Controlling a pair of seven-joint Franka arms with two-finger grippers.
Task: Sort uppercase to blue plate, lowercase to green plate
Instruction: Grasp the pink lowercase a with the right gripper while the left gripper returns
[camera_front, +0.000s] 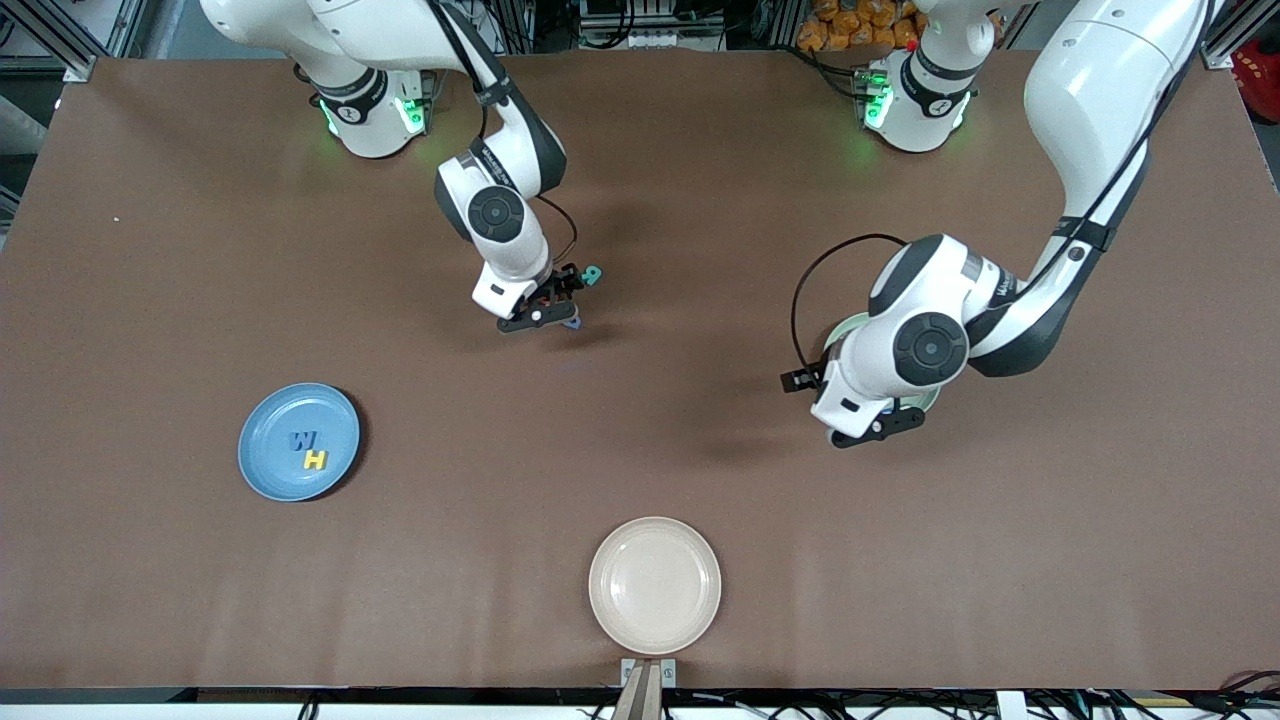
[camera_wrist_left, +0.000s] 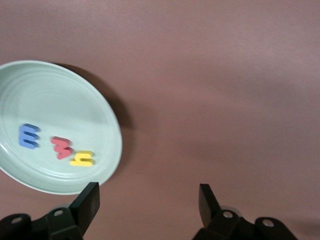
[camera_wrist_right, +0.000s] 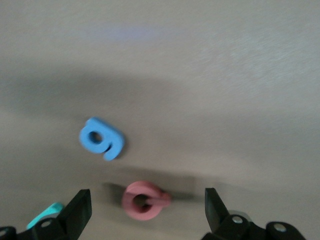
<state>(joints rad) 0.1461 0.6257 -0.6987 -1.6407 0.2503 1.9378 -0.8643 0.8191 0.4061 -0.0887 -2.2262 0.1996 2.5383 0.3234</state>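
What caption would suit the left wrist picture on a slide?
Open left gripper above the table beside the green plate, which holds blue m, red w and yellow h.

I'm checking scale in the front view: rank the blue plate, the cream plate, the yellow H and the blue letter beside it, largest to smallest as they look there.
1. Cream plate, slightly the largest, though it lies nearer the camera.
2. Blue plate.
3. Blue letter and yellow H: tiny, too alike to rank.
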